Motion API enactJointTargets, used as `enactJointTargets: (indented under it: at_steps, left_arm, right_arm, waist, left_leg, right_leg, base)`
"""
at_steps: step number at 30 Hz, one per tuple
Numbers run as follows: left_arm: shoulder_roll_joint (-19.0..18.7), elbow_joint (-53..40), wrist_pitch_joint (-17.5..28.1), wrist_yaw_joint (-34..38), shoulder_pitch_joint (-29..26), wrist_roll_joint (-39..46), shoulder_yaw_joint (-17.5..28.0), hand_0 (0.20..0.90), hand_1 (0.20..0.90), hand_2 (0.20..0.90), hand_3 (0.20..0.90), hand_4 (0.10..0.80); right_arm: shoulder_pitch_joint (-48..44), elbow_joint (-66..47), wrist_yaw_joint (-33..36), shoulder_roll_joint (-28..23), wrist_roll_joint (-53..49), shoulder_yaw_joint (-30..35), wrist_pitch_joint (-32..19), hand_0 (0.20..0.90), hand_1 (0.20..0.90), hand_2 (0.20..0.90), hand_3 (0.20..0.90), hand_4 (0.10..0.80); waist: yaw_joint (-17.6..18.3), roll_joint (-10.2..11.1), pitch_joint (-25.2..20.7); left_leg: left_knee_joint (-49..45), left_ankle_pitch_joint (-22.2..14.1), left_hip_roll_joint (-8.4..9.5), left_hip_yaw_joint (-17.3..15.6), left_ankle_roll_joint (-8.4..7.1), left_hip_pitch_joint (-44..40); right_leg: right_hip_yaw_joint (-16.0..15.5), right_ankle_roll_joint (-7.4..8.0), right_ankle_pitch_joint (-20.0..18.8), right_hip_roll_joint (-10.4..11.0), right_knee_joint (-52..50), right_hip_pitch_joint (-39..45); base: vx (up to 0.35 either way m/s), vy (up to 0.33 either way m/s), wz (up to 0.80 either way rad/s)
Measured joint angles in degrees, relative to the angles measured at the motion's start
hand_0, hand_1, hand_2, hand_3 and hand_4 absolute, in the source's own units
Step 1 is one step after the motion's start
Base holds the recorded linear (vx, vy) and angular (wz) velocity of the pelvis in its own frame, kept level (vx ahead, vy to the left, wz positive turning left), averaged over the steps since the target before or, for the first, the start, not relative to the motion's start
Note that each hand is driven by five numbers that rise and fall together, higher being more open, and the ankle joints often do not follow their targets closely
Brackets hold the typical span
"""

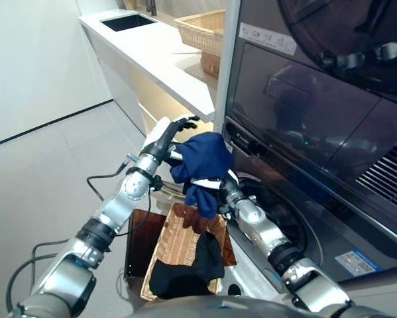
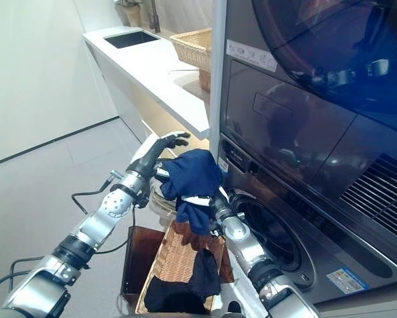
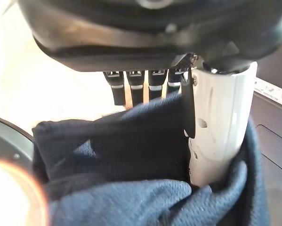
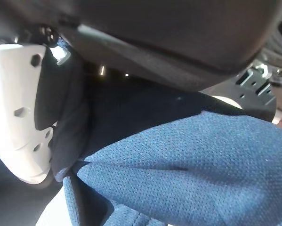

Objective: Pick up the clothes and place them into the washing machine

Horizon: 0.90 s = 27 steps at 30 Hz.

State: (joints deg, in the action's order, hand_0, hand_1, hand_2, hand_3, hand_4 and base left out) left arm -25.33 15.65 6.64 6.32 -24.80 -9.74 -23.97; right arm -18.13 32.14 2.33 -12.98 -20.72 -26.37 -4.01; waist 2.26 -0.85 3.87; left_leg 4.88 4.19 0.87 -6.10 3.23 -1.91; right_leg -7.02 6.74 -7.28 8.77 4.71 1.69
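Both hands meet at frame centre under one blue garment: the left hand has straight fingers and its thumb pressed into the cloth; the right hand's fingers are buried, so its hold cannot be told. Carry it level rightwards into the drum opening, keeping hanging folds clear of the basket below.

Both eye views look down from the head, facing the washing machine on the right, the counter far left. Each wrist view sits very close along its own arm, and all four share the blue garment.
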Motion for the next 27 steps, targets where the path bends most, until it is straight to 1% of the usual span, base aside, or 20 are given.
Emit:
enactJointTargets:
  at_steps: [2,10,14,17,18,19,20,21,22,23,27]
  left_arm:
    - [0.0,0.0,0.0,0.0,0.2,-0.6,1.1,0.900,0.900,0.900,0.900,0.800]
    - [-0.9,-0.1,0.0,0.0,0.4,-3.5,1.3,0.900,0.900,0.900,0.900,0.800]
    - [-2.7,-0.1,0.0,0.0,0.5,-5.4,1.4,0.900,0.900,0.900,0.900,0.800]
    - [-3.3,-0.1,0.0,-0.1,1.2,-5.4,2.7,0.900,0.900,0.900,0.900,0.800]
    - [-3.1,0.0,0.0,-0.1,1.5,-5.3,3.3,0.900,0.900,0.900,0.900,0.800]
    - [-3.0,0.2,-0.1,-0.1,1.7,-4.5,3.3,0.900,0.900,0.900,0.900,0.800]
    - [-2.8,-0.2,0.1,-0.2,2.0,-4.1,3.1,0.900,0.900,0.900,0.900,0.800]
    - [-2.6,-3.0,0.5,-0.4,3.8,-2.6,3.4,0.900,0.900,0.900,0.900,0.800]
    - [-2.7,-4.4,1.4,-0.3,4.7,-1.4,3.4,0.900,0.900,0.900,0.900,0.800]
    - [-2.7,-4.6,1.5,-0.1,5.0,-0.6,3.6,0.900,0.900,0.900,0.900,0.800]
    - [-2.4,-4.1,2.1,3.6,8.5,3.7,8.3,0.900,0.900,0.900,0.900,0.800]
  right_arm:
    - [0.1,0.0,0.0,0.0,0.0,0.0,0.0,0.200,0.200,0.200,0.200,0.300]
    - [1.5,0.0,0.1,-0.2,0.1,2.3,0.0,0.200,0.200,0.200,0.200,0.300]
    - [2.5,-1.5,0.2,-0.4,0.2,2.9,0.0,0.200,0.200,0.200,0.200,0.300]
    - [2.6,-1.5,0.2,-0.4,1.3,3.7,0.0,0.200,0.200,0.200,0.200,0.300]
    - [1.0,1.9,0.4,1.1,1.8,3.7,-1.2,0.200,0.200,0.200,0.200,0.300]
    - [-4.9,13.0,1.9,3.6,2.1,3.9,-1.6,0.200,0.200,0.200,0.200,0.300]
    - [-6.0,15.1,2.6,4.2,2.1,4.7,-1.3,0.200,0.200,0.200,0.200,0.300]
    - [-7.0,18.3,2.9,4.7,1.8,6.4,-1.3,0.200,0.200,0.200,0.200,0.300]
    - [-7.0,19.0,4.1,4.3,1.6,6.9,-1.2,0.200,0.200,0.200,0.200,0.300]
    - [-7.4,20.0,4.2,4.1,1.1,6.9,-1.2,0.200,0.200,0.200,0.200,0.300]
    - [-7.5,21.1,4.3,4.7,-0.2,6.5,-1.1,0.200,0.200,0.200,0.200,0.300]
  waist:
    - [0.1,0.0,0.0]
    - [0.1,0.0,0.0]
    - [0.2,0.0,0.0]
    - [-0.1,0.0,0.0]
    - [-0.4,0.0,0.0]
    - [-0.2,0.0,0.0]
    - [-0.6,-0.1,0.0]
    - [-1.8,-0.1,0.0]
    - [-3.0,-0.1,0.0]
    - [-3.3,-0.1,0.0]
    - [-4.2,-0.1,0.0]
  left_leg:
    - [0.0,0.0,-0.01,0.0,0.00,0.0]
    - [0.0,0.0,-0.01,0.0,0.00,0.0]
    - [0.0,0.0,-0.02,-0.1,-0.03,0.0]
    - [0.0,0.0,-0.01,0.0,-0.04,0.0]
    - [0.0,-0.1,-0.03,0.2,-0.04,0.2]
    - [0.0,0.0,-0.05,0.2,-0.17,-0.4]
    - [0.0,0.0,-0.05,0.3,-0.21,-0.5]
    - [0.0,-0.1,-0.06,0.3,-0.22,-0.8]
    - [0.0,-0.1,-0.03,0.5,-0.23,-0.5]
    - [0.0,-0.1,-0.04,0.4,-0.23,-0.6]
    - [0.0,-0.3,0.03,0.5,-0.16,-0.6]
  right_leg:
    - [0.0,0.00,0.0,0.0,0.0,0.0]
    - [0.0,0.01,0.0,0.0,0.0,0.0]
    - [0.0,0.01,0.0,0.0,0.0,0.0]
    - [0.0,0.02,0.0,0.0,0.0,0.0]
    - [-0.1,0.01,0.0,0.0,0.0,0.1]
    - [0.0,0.00,0.0,-0.1,0.0,0.5]
    - [-0.1,-0.01,0.0,-0.1,0.0,0.9]
    - [-0.1,0.02,0.2,-0.1,0.0,0.9]
    - [-0.2,0.05,0.4,-0.1,0.0,0.9]
    - [-0.1,0.04,0.4,0.0,0.0,0.8]
    - [-0.3,0.05,0.5,0.0,0.0,0.9]
  base:
    - [0.000,0.000,0.00]
    - [0.000,0.000,0.00]
    - [0.000,0.000,0.00]
    - [0.000,0.000,0.00]
    - [0.000,0.000,0.00]
    - [0.018,0.005,0.05]
    - [0.013,0.002,0.07]
    - [-0.003,0.002,0.13]
    - [-0.005,0.003,0.04]
    - [-0.007,0.005,0.06]
    - [0.000,0.000,0.00]
